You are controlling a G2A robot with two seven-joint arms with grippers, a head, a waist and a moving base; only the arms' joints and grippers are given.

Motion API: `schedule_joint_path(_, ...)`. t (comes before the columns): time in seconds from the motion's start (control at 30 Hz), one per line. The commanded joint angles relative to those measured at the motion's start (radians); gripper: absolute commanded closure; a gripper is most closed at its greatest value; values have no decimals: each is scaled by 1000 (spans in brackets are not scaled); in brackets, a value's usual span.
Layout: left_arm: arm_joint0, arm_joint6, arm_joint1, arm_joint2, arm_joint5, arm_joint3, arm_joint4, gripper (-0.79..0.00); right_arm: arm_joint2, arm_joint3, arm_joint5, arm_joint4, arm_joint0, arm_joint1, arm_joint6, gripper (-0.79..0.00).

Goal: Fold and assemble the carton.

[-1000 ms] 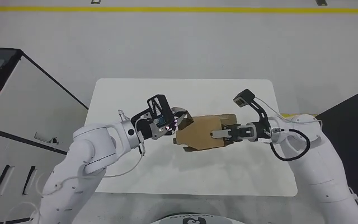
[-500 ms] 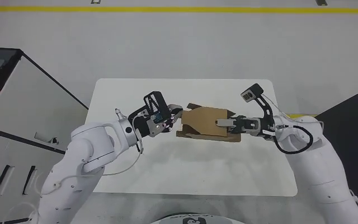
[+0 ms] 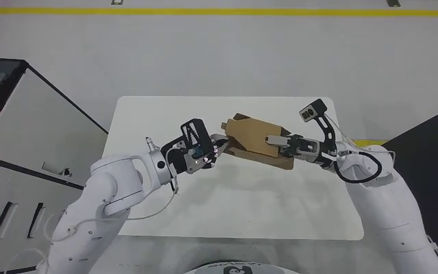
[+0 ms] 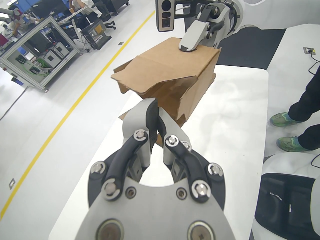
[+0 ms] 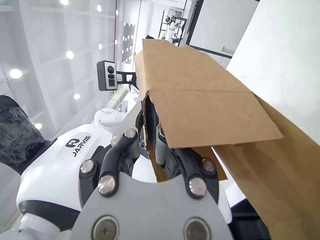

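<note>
Top view: brown carton (image 3: 254, 137) half-opened, tilted, over middle of white desk (image 3: 171, 205), between both arms. Left pincer (image 3: 217, 147) clenched empty by carton flap at one end. Right pincer (image 3: 276, 141) clamped on wall edge at opposite end.

Brown carton (image 5: 200, 106), right claw (image 5: 150, 128) gripping its edge

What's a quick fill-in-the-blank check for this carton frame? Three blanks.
1. Only the right gripper is shut on the brown ____ carton.
2. The carton is over a ____ table.
3. The colour of the floor line beyond the table is ____.

Missing words: cardboard; white; yellow.
</note>
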Motion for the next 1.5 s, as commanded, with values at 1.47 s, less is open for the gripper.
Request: schedule_joint_path(1.47,-12,-26,3,61,50,-27,75,0,45,0,-2,-3,-37,-7,-47,0)
